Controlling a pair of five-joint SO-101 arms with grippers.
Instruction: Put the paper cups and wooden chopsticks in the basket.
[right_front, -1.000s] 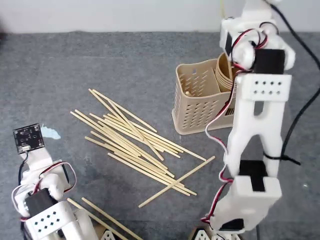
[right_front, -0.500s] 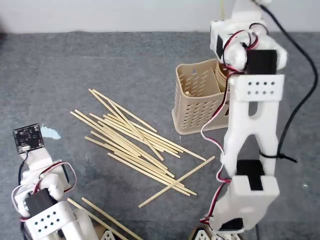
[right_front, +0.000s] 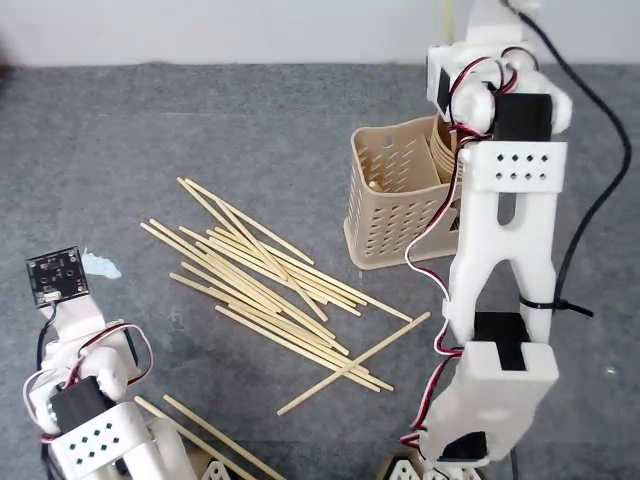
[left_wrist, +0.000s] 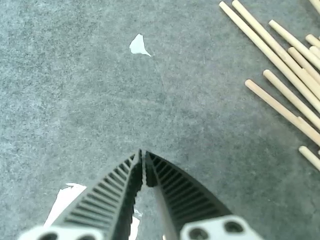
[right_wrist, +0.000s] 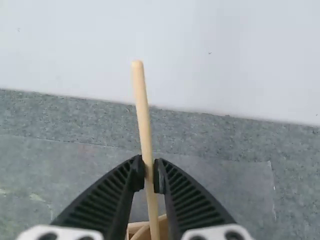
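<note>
A grey felt-covered table (right_front: 200, 120) spans the high view, with a pale wall along its 12 o'clock edge. The white right arm (right_front: 505, 250) runs from the 5 o'clock edge up to about 1 o'clock, ending above the basket's far side. The white left arm (right_front: 95, 430) sits folded low at 7 o'clock.

The beige perforated plastic basket (right_front: 400, 215) stands upright at about 1 o'clock from the table's middle. A stack of brown paper cups (right_front: 448, 150) is nested inside it, on its 3 o'clock side, partly hidden by the right arm.

A heap of pale wooden chopsticks (right_front: 265, 285) lies loosely fanned across the middle of the table, at 8 o'clock from the basket and apart from it. Two more sticks (right_front: 215, 435) lie at 6 o'clock, just beside the left arm.

The right gripper (right_wrist: 148, 170) is clamped on a single wooden chopstick (right_wrist: 141, 110), which stands nearly upright between its black ribbed fingers, its tip against the wall. The left gripper (left_wrist: 143, 162) is closed on nothing, its tips meeting above bare felt. A small white scrap (left_wrist: 139, 45) lies beyond it.
</note>
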